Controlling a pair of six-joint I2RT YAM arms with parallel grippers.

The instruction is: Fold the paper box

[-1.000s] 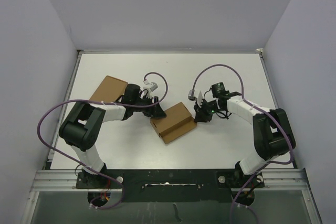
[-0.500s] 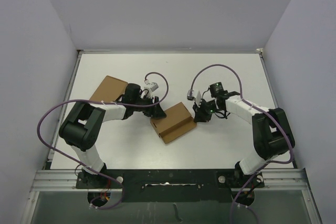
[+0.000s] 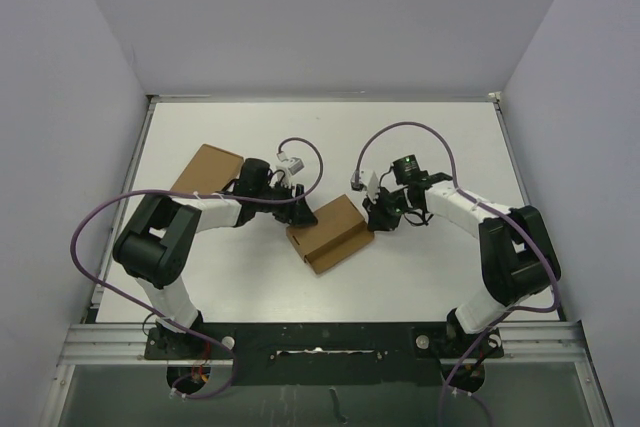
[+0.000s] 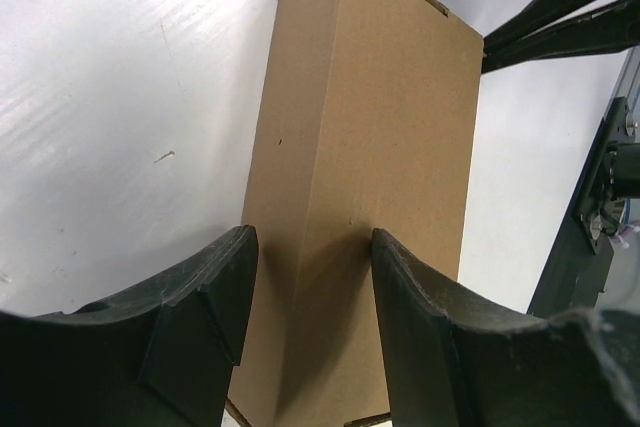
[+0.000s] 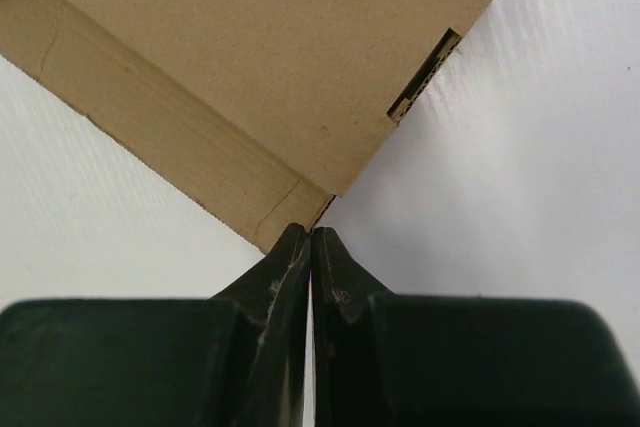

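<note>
The paper box (image 3: 330, 232) is a small brown carton lying slantwise at the table's middle. My left gripper (image 3: 298, 215) is at its left end. In the left wrist view the two fingers (image 4: 225, 282) bear on the paper box (image 4: 380, 97) either side of its long upper edge, so the left gripper (image 4: 312, 237) grips it part-way closed. My right gripper (image 3: 371, 223) is shut with nothing in it. In the right wrist view the right gripper (image 5: 312, 232) touches the lower corner of the paper box (image 5: 270, 37), beside a tab slit.
A wider, flat brown cardboard rectangle (image 3: 208, 169) lies at the back left, partly under the left arm. Purple cables loop above both arms. White walls close in the table on three sides.
My right gripper has shifted slightly left, up to the box's right corner. The left gripper and the box have stayed where they were.
</note>
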